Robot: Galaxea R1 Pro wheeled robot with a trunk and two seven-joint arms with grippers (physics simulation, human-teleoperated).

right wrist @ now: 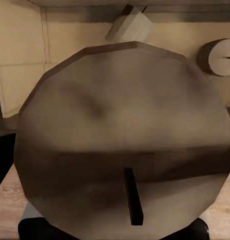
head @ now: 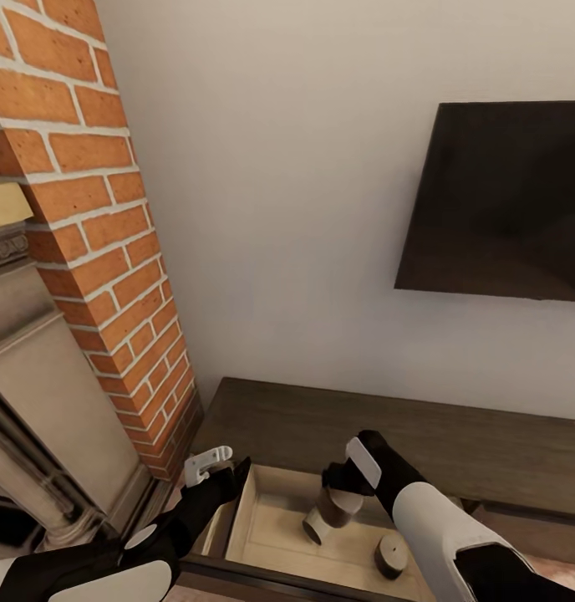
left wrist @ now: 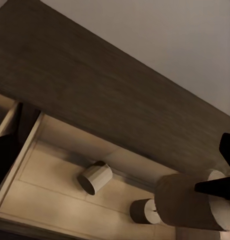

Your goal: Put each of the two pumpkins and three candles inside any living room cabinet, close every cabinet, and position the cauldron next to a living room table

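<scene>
The left gripper (head: 211,465) hovers at the open drawer's (head: 262,535) corner — jaws seemingly spread, holding nothing. The right gripper (head: 342,493) pinches a candle (head: 338,507) above the drawer; beneath its jaws lie two candles (head: 314,528) (head: 391,555).

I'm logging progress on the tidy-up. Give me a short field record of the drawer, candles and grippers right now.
drawer: open, pale inside, part of the dark cabinet
candle in right gripper: held above the drawer
candle on its side: on drawer floor
candle upright: on drawer floor
right gripper: shut on candle
left gripper: open, beside the drawer's edge
</scene>
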